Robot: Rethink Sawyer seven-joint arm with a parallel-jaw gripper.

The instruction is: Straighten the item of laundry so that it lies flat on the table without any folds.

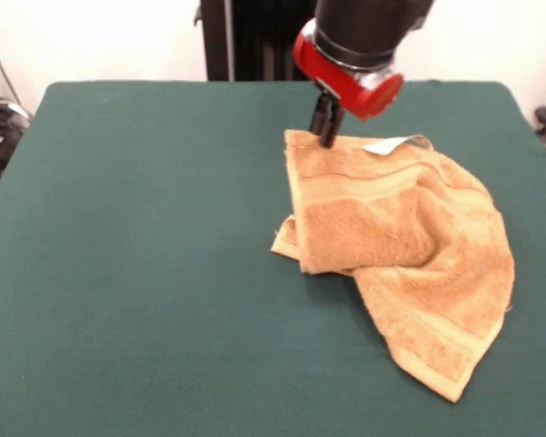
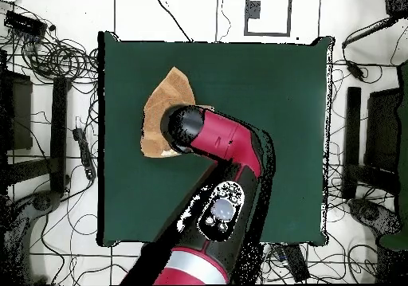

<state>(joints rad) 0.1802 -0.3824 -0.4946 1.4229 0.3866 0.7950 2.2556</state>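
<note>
The golden-orange towel lies crumpled on the right half of the green table. Its left part is folded over itself and one corner trails toward the near right edge. A white label shows at its far edge. My gripper comes down from above, with its fingers close together on the towel's far left corner. In the overhead view the towel lies near the table's left edge. The arm's wrist covers part of the towel and hides the gripper.
The red and black arm reaches across the table from the bottom of the overhead view. Cables and equipment lie on the floor round the table. The robot's pedestal stands behind the far edge.
</note>
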